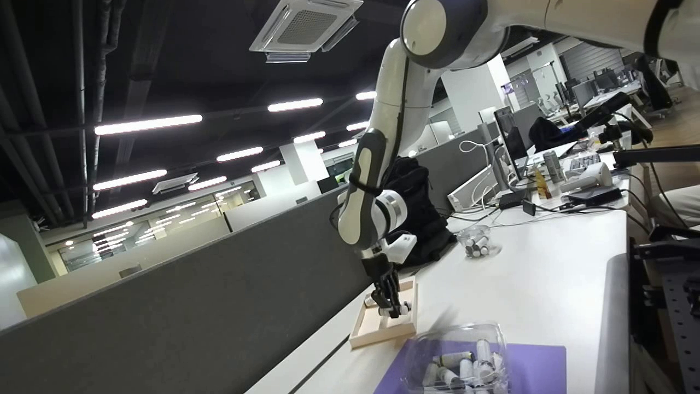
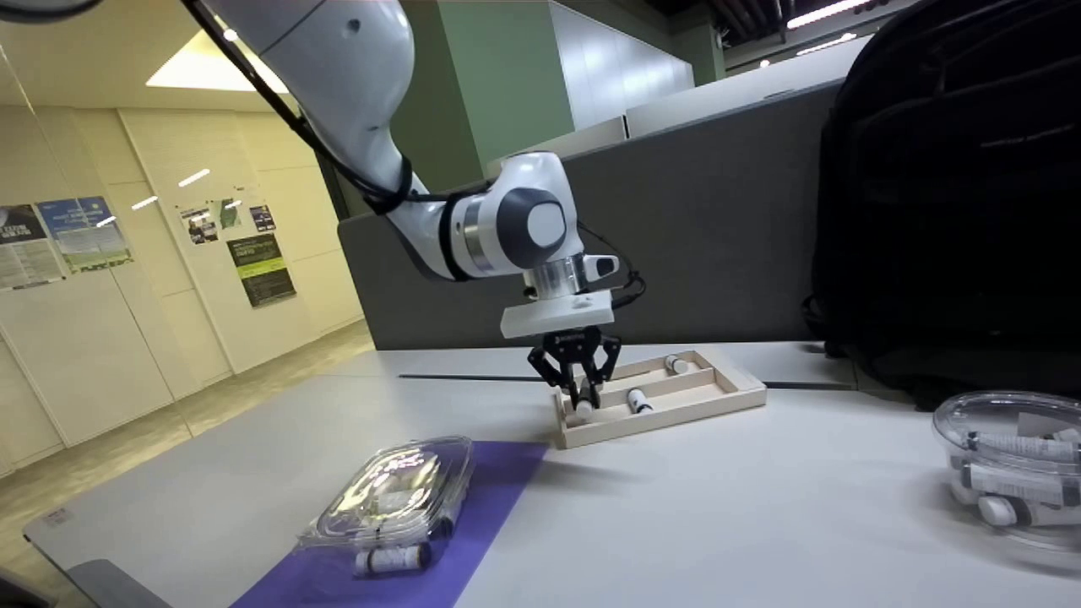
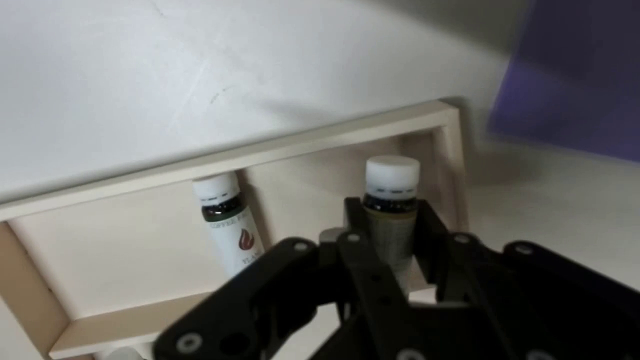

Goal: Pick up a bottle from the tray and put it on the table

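Note:
My gripper [image 3: 390, 206] is shut on a small bottle [image 3: 393, 175] with a white cap and a dark neck. The cap sticks out past the fingertips. In both exterior views, the gripper [image 1: 390, 311] [image 2: 584, 402] is low over the pale wooden tray [image 2: 676, 416], at one end. I cannot tell whether the held bottle touches the tray floor. A second bottle [image 3: 231, 225], with a white label and red flame, lies in the same compartment. A third bottle [image 2: 676, 364] lies in the back compartment. The tray rests on the white table [image 2: 718, 507].
A clear plastic box [image 2: 405, 485] of bottles stands on a purple sheet [image 1: 538, 366] near the tray. A round clear tub [image 2: 946, 431] of bottles stands on the table. A grey partition [image 2: 692, 253] and a black backpack [image 2: 946, 211] stand behind.

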Controlling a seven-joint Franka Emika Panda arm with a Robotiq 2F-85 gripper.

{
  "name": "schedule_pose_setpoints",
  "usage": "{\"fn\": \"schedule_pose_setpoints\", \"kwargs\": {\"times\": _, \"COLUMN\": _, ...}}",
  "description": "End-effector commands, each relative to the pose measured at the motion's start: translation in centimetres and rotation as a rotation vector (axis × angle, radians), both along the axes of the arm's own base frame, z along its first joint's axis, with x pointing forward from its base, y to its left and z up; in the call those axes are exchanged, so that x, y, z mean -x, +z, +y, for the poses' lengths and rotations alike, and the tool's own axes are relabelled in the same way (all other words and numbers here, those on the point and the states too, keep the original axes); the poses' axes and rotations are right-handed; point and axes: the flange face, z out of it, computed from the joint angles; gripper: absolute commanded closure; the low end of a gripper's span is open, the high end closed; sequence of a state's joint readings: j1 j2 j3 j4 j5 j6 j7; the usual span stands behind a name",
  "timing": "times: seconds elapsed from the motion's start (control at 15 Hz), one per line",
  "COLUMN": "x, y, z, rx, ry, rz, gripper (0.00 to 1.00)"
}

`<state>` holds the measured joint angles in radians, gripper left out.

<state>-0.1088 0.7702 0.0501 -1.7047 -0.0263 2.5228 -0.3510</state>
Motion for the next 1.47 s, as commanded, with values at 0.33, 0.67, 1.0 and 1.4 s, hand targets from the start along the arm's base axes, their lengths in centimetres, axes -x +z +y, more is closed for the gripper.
{"fn": "schedule_pose_setpoints", "kwargs": {"times": 0.33, "x": 4.9, "y": 1.5, "z": 4.3, "rx": 0.014, "ry": 0.238, "rz": 0.087, "gripper": 0.93}}
{"fn": "schedule_pose_setpoints", "kwargs": {"times": 0.67, "x": 5.8, "y": -0.5, "z": 5.5, "rx": 0.029, "ry": 0.340, "rz": 0.175, "gripper": 0.93}}
{"fn": "schedule_pose_setpoints", "kwargs": {"times": 1.0, "x": 6.4, "y": -1.7, "z": 6.1, "rx": 0.043, "ry": 0.391, "rz": 0.232, "gripper": 0.41}}
{"fn": "schedule_pose_setpoints", "kwargs": {"times": 1.4, "x": 6.6, "y": -0.5, "z": 6.2, "rx": 0.052, "ry": 0.411, "rz": 0.206, "gripper": 0.02}}
